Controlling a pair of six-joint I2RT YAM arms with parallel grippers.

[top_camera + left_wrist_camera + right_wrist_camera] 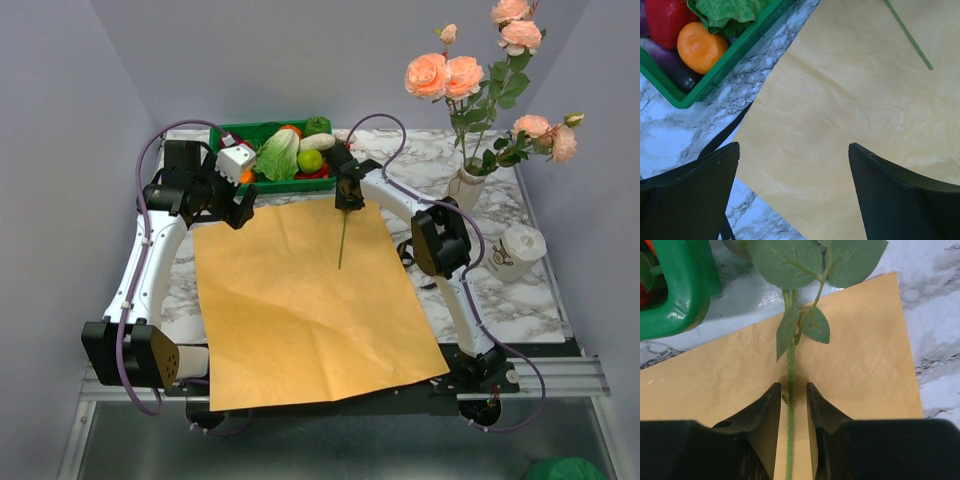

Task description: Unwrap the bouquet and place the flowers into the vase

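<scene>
Flower stem (790, 405) sits between right jaws over orange paper (715, 385), near green tray (680, 290).

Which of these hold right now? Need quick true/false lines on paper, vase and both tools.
1. The orange paper sheet lies spread flat on the table. True.
2. The vase is empty. False: it holds several peach-pink roses.
3. The right tool has a green rose stem between its fingers. True.
4. The left tool is shut. False: it is wide open above the paper's corner.
</scene>
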